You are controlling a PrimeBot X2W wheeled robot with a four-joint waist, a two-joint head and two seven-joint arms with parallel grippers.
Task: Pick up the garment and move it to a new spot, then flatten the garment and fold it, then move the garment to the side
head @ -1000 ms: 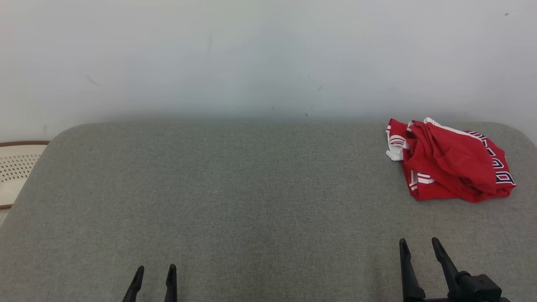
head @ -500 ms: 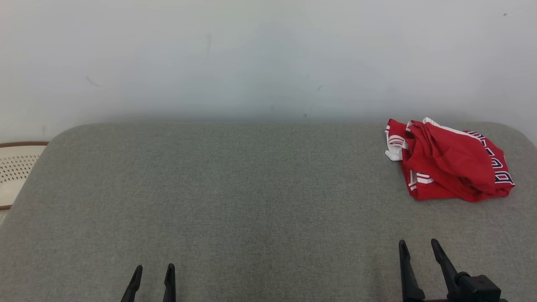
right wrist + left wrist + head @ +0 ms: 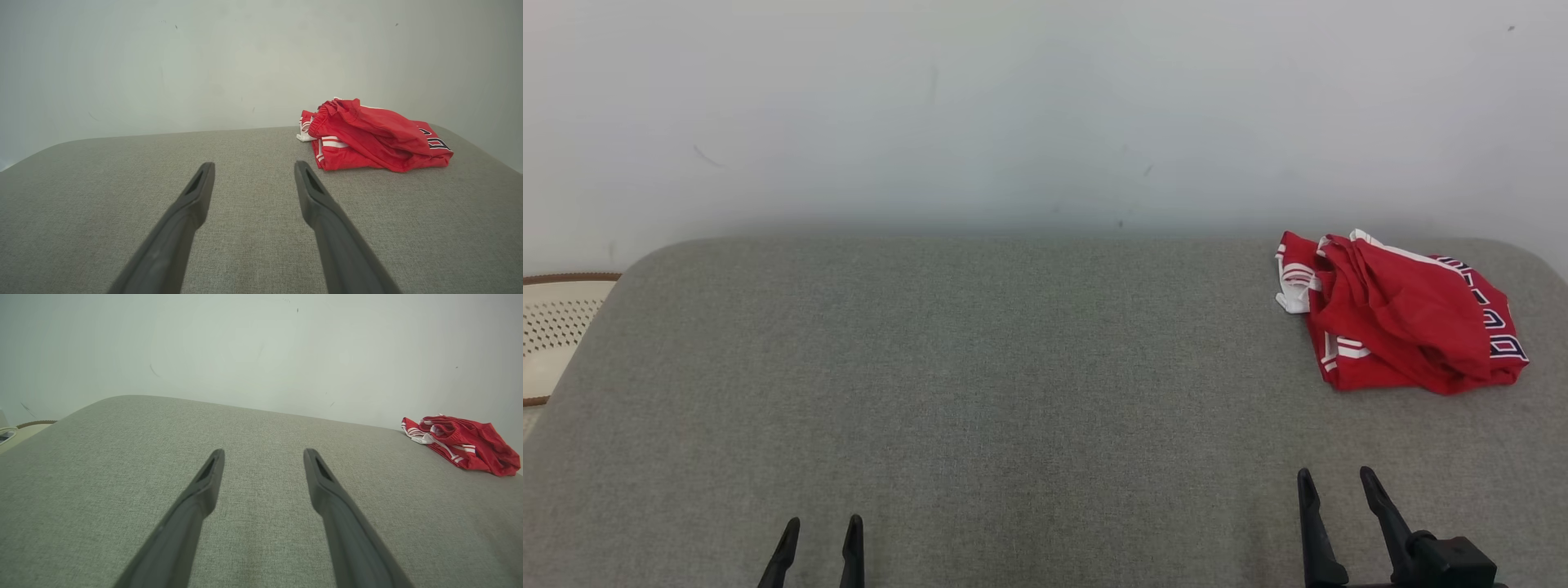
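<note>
Red garment (image 3: 1401, 314) w/ white stripes & dark lettering, crumpled in a loose heap at far-right corner of table (image 3: 980, 367), close to back edge & rounded corner. White-striped bit poking out at heap's left, lettered edge along its right. Resting on grey cloth top, touched by neither gripper. In right wrist view, garment (image 3: 376, 139) ahead & to right of fingers, gathered waistband bunched at heap's upper left. In left wrist view, garment (image 3: 461, 443) far off near right edge.

R gripper (image 3: 1335, 474) at lower right of head view, on near side of garment, approx. in line w/ heap's left part, strip of bare table between. Fingers spread, i.e. open, gripping nothing; same in own wrist view, R gripper (image 3: 254, 164) w/ grey cloth visible between the two fingers.

L gripper (image 3: 825, 523) at bottom, left of centre, tips only in head view, well apart from garment across table. Fingers parted too: open & empty, as in own wrist view, L gripper (image 3: 264, 453). Neither gripper's tips touch the cloth.

Behind table, plain pale wall (image 3: 1045, 106) w/ a few small dark marks. Past table's left edge, cream item (image 3: 556, 327), perforated, brown rim, cut off by frame.
</note>
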